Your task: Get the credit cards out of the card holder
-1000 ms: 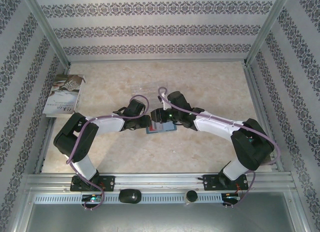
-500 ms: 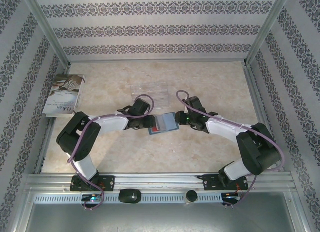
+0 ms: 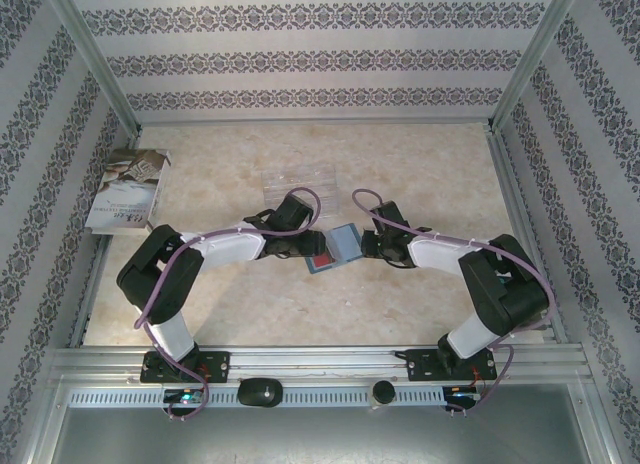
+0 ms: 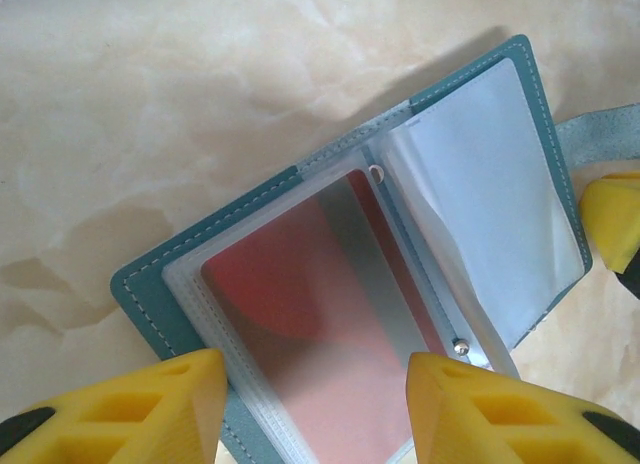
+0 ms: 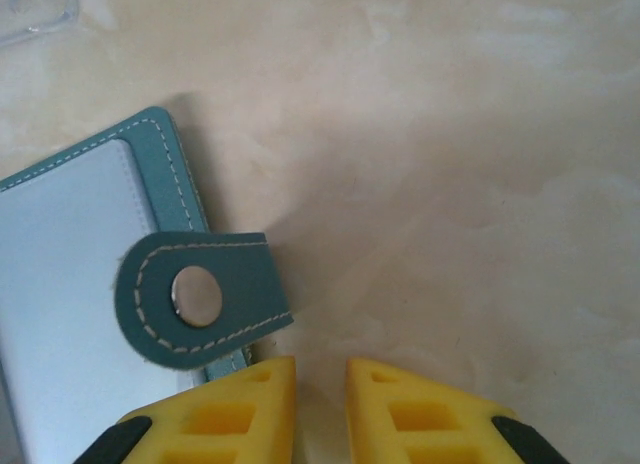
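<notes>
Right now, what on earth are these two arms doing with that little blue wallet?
They are working on emptying the card holder, which lies open on the table. The left gripper is open, straddling a clear sleeve with a red credit card inside. The right gripper, only narrowly open and holding nothing, sits by the holder's closure tab. That card is not out yet.

Card holder (image 3: pixel 337 246) is hemmed in sideways by the left arm (image 3: pixel 225 246) and right arm (image 3: pixel 440 252), and behind by the clear tray (image 3: pixel 300 177). Bare table (image 3: pixel 330 304) is left open in front, tbh.
</notes>
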